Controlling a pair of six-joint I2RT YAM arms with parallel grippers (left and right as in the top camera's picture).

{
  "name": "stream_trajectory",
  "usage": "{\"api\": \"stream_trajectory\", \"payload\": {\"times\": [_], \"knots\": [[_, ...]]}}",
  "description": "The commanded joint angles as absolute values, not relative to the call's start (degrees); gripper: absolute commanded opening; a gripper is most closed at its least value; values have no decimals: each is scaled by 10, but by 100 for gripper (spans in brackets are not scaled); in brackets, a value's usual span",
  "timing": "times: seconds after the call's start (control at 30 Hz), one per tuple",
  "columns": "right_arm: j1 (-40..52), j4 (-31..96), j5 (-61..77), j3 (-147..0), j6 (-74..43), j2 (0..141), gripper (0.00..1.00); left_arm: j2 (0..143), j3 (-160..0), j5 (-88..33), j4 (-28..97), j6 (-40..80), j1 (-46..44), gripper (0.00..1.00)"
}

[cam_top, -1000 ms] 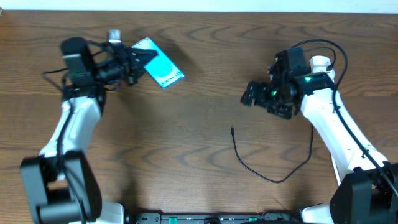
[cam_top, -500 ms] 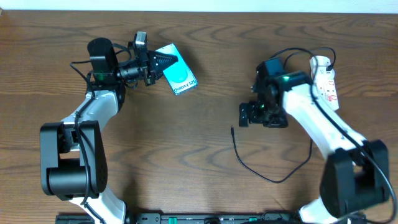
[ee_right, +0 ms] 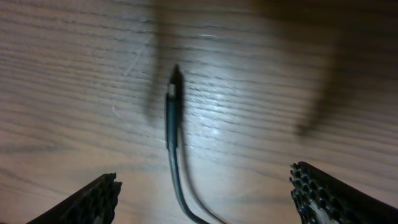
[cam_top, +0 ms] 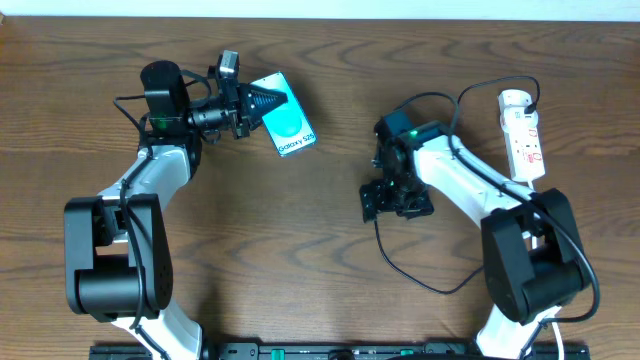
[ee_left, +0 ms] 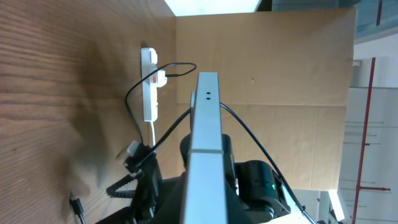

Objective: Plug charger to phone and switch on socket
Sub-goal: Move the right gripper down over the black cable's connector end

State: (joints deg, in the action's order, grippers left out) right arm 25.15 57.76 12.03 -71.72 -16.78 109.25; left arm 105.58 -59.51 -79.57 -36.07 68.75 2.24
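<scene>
Phone (cam_top: 290,125), slim rectangle, clamped in left tool (cam_top: 262,101); right tool (cam_top: 396,201) gapes above thin black charger (ee_right: 171,124).

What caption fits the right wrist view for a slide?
Right gripper open just over the wooden table, its two fingers on either side of the charger and its connector tip.

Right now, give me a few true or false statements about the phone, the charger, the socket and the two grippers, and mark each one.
1. The left gripper holds the phone. True.
2. The charger is plugged into the phone. False: its tip lies on the table under the right gripper, apart from the phone.
3. The right gripper is open. True.
4. The socket lies next to the phone. False: it lies far from it, by the right arm.
</scene>
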Motion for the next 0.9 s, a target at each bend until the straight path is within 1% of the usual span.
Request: {"api": "stream_trajectory", "payload": {"times": [0.0,0.13,0.2,0.3,0.37,0.4,0.67,0.87], "knots": [[267,570,124,-720,-197,1100,86,1051,-603,-820,-365,667,24,7],[273,555,118,-720,-230,1100,78,1051,-603,-821,-365,666,24,7],[275,547,115,-720,-249,1100,72,1051,-603,-828,-365,665,24,7],[277,544,114,-720,-253,1101,70,1051,-603,-832,-366,664,24,7],[280,544,99,-720,-273,1103,62,1051,-603,-832,-366,662,24,7],[283,544,88,-720,-284,1104,61,1051,-603,-832,-365,663,24,7],[302,534,80,-719,-300,1117,61,1051,-603,-832,-365,662,24,7],[302,534,70,-718,-303,1117,56,1051,-603,-832,-365,662,24,7]]}}
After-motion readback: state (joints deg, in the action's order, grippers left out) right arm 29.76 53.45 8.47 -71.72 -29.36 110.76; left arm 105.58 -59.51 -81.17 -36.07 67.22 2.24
